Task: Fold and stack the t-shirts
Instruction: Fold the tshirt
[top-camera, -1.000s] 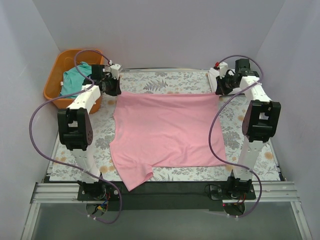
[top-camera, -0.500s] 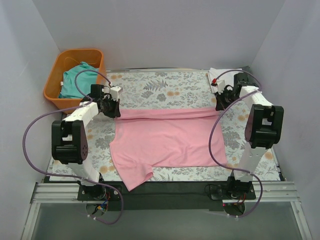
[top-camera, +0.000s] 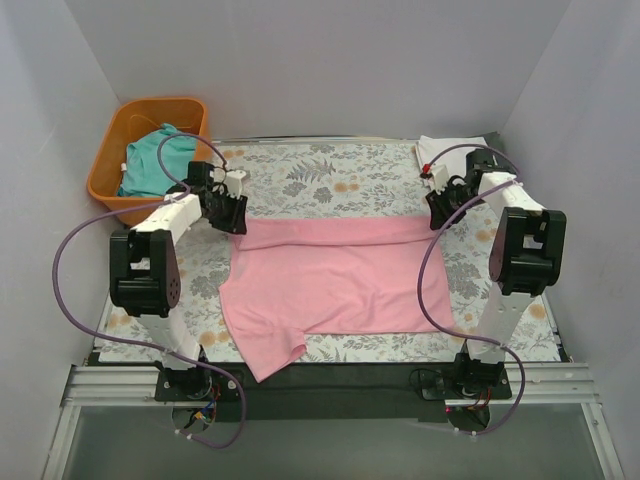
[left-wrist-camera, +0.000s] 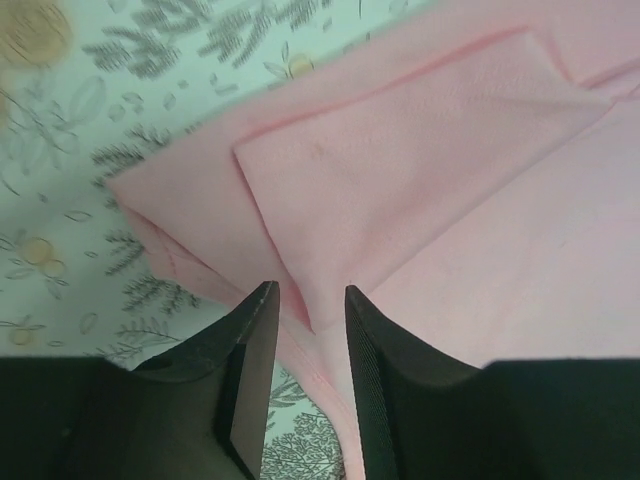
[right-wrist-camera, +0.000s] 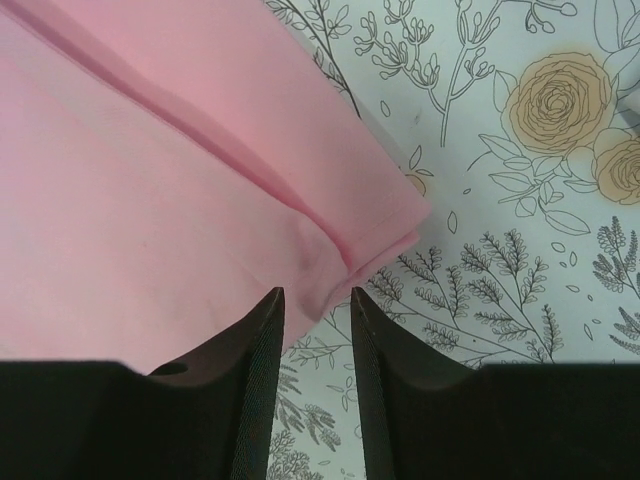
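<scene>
The pink t-shirt lies flat on the floral table cloth, its far edge folded over toward me in a narrow band. My left gripper is at the left end of that fold. In the left wrist view its jaws stand apart over the pink cloth. My right gripper is at the right end of the fold. Its jaws are also apart, with the shirt corner just at the tips. A teal t-shirt lies in the orange basket. A white cloth lies at the far right corner.
The orange basket stands at the far left, on the table cloth. Grey walls close in the left, back and right sides. Purple cables loop beside both arms.
Both grippers carried the shirt's far edge toward me and laid it over the shirt. Since half a second ago they have shifted only slightly, and the fold lies still.
</scene>
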